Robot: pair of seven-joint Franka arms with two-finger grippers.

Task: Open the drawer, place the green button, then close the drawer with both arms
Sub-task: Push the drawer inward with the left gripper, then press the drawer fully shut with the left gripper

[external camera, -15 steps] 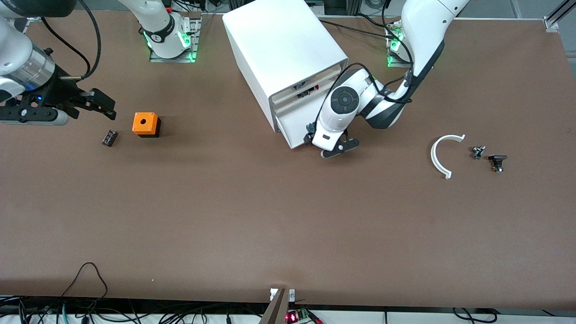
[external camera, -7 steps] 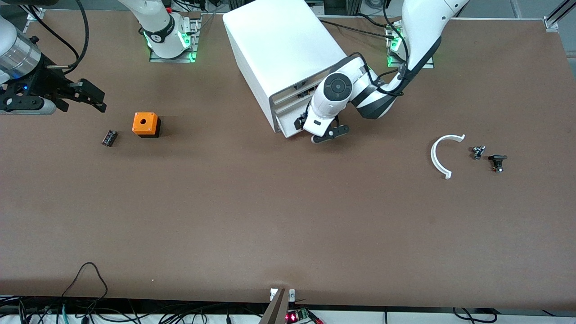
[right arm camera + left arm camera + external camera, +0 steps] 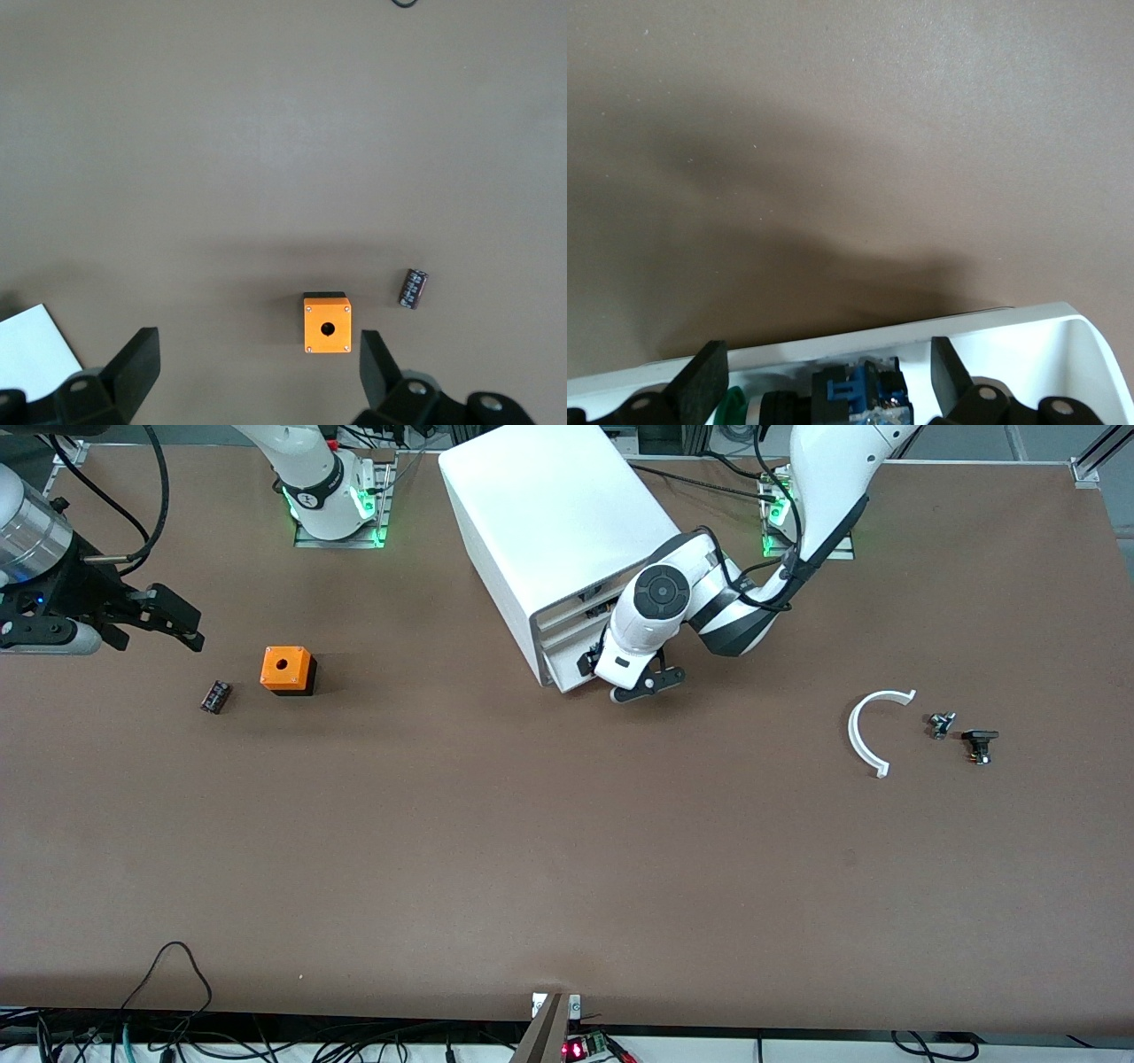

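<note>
The drawer, a shallow white plastic tray, holds the green-capped button; we see the left gripper above it, spread wide and empty. The right gripper hangs open and empty over the brown worktop near the orange box

The button is cut off by the left wrist picture's edge, so only a sliver of its green cap and part of its blue and black body show inside the drawer. From the front, the left arm's wrist covers most of that drawer's front. The two small black parts by the white arc are too tiny to make out.
</note>
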